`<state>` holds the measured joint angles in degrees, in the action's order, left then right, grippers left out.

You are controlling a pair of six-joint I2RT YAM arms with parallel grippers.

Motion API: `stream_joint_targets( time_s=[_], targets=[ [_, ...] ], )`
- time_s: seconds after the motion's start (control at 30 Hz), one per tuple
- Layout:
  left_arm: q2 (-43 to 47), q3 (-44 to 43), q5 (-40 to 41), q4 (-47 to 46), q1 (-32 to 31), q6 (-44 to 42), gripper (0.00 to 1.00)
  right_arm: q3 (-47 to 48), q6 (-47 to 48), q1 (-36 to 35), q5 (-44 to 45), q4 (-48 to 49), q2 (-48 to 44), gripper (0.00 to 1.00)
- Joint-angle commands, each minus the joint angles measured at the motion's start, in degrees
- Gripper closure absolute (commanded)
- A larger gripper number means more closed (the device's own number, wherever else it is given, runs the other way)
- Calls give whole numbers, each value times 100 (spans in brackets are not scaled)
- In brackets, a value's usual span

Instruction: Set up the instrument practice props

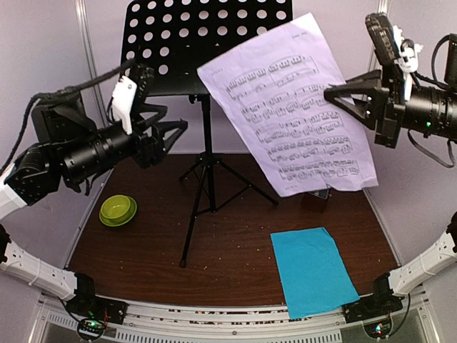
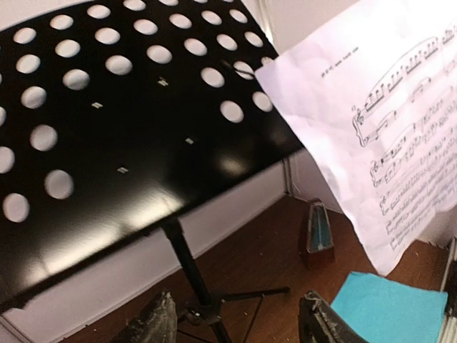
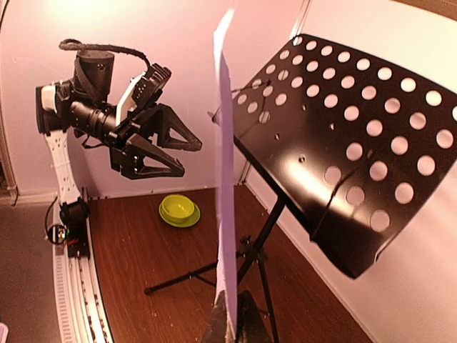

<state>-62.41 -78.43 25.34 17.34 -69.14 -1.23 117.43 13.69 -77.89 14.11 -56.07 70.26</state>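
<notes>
The black music stand (image 1: 203, 43) stands at the back centre, its perforated desk (image 2: 121, 128) facing me. My right gripper (image 1: 335, 93) is shut on the right edge of the pale lilac music sheet (image 1: 289, 107) and holds it in the air in front of the desk's right side; the sheet shows edge-on in the right wrist view (image 3: 226, 186). My left gripper (image 1: 175, 132) is open and empty, raised left of the stand pole. The cyan sheet (image 1: 312, 270) lies flat at the front right. The reddish-brown metronome (image 2: 319, 232) stands behind the lilac sheet.
A lime-green bowl (image 1: 118, 209) sits on the brown table (image 1: 143, 250) at the left. The stand's tripod legs (image 1: 214, 186) spread over the middle of the table. Pale walls close in the back and sides.
</notes>
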Motion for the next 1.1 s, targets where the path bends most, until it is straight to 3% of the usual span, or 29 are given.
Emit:
stream_joint_targets(
  time_s=[0.0,0.3,0.63,0.8,1.07],
  targets=[
    [-3,-777,942,432,169,172,40,616,193,195,-409,1313,584,100],
    [139,-1437,1243,876,931,916,45,1678,-507,797,-1588,3299,1537,100],
    [-199,-2010,622,1031,1961,976,45,2221,-1400,1519,-1590,4819,2466,100],
    [-554,-2322,69,983,2254,876,46,2548,-1753,1780,-1813,5189,3008,100],
    [-1047,-2681,-299,844,2457,839,49,2669,-1503,1951,-1434,5430,3359,100]
  ],
)
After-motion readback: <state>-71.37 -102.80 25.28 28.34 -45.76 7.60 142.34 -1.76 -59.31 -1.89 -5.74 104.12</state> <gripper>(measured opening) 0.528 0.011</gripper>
